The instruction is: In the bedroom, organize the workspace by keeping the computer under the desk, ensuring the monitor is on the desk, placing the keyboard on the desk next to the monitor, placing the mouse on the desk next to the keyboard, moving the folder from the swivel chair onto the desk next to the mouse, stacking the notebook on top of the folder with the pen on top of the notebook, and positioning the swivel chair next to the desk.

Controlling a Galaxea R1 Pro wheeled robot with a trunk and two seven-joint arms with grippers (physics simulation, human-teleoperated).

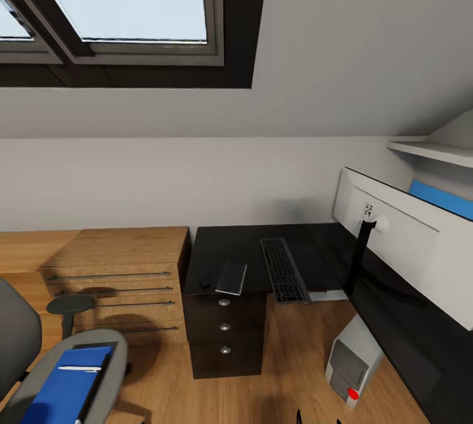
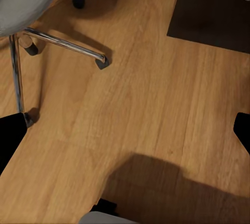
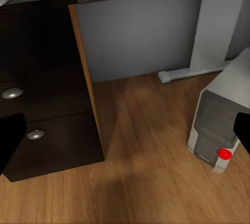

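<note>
Off the desk point(image 1: 223, 243) for now, on the seat of the swivel chair point(image 1: 115, 361) to its left in the head view: the folder point(image 1: 62, 391) — flat, bright blue, rectangular, with the pen point(image 1: 79, 367), a slim white stick, lying on it. Likely step in hand: fetching that folder over to the desk. Best done by turning toward the chair, coming down on a free edge of the folder, and keeping it level to stop the pen rolling off, or lifting the pen away first. Thin and stiff by the look of it, so probably hard to pinch flat against soft grey upholstery; worth sliding it to overhang the seat rim.

On the desk's glossy black top: the keyboard point(image 1: 284, 269), silver frame and black keys, near end jutting past the edge; beside that a thin grey slab, seemingly the notebook point(image 1: 231, 277), and a small dark lump, perhaps the mouse point(image 1: 205, 282). Along the desk's right wing, the monitor point(image 1: 407, 246), white back showing. Below the desk, the computer point(image 1: 351, 361), a light grey box with a red dot. Against the desk's left end, a light wooden dresser point(image 1: 118, 266).

Left gripper point(image 2: 130, 125) spread wide and empty above the wood plank floor point(image 2: 156, 94) by the chair's chrome base point(image 2: 67, 47); right gripper point(image 3: 127, 130) likewise splayed, grasping nothing, facing the desk's black drawer unit point(image 3: 47, 104).
</note>
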